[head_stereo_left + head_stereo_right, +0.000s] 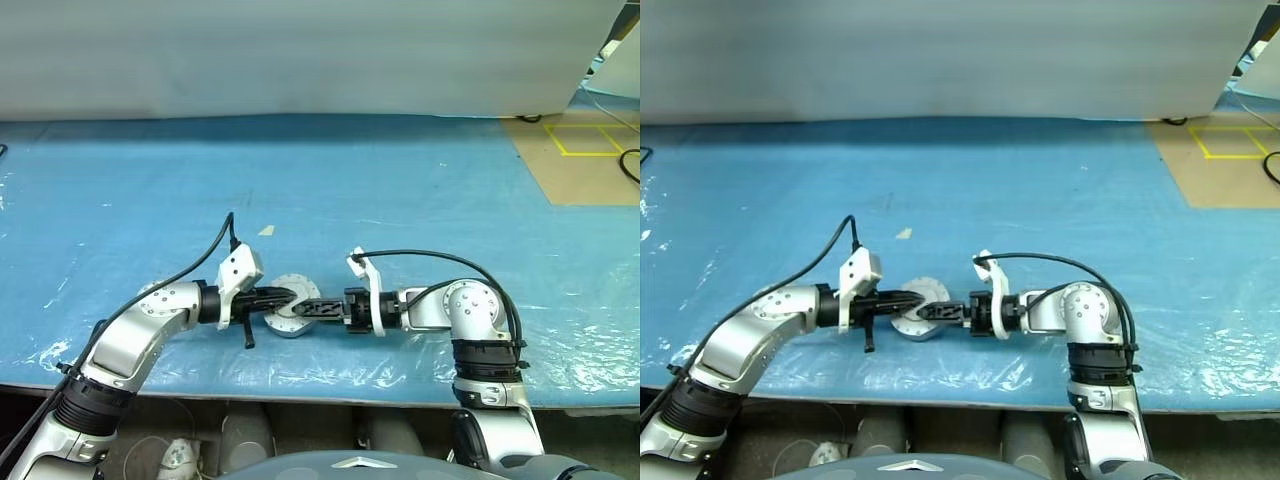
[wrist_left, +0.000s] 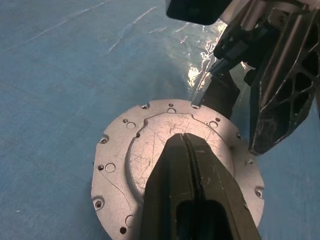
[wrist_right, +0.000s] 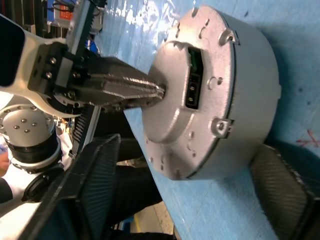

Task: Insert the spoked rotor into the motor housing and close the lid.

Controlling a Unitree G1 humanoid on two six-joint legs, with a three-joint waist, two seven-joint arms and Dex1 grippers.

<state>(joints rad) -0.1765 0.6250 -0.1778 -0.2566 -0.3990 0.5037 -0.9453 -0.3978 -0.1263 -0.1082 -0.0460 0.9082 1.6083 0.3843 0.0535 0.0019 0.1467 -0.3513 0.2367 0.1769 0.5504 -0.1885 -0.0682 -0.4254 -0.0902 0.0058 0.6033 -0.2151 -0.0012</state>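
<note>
The motor housing (image 1: 287, 312) is a short round silver casing standing on the blue table, between my two hands. A flat silver lid (image 2: 131, 150) with small screw holes covers its top, so the spoked rotor is hidden. My left gripper (image 1: 291, 296) is shut, and its joined fingertips (image 2: 183, 140) rest on the raised middle of the lid. From the other side my right gripper (image 3: 187, 150) is open, with one finger (image 3: 92, 185) on each side of the housing wall (image 3: 250, 75). At least one of its jaws stands apart from the casing.
The table (image 1: 400, 180) is covered in blue plastic sheet, and its front edge lies just below my arms. A pale backdrop (image 1: 300, 50) closes the far side. A brown board with yellow tape (image 1: 585, 150) lies at the far right.
</note>
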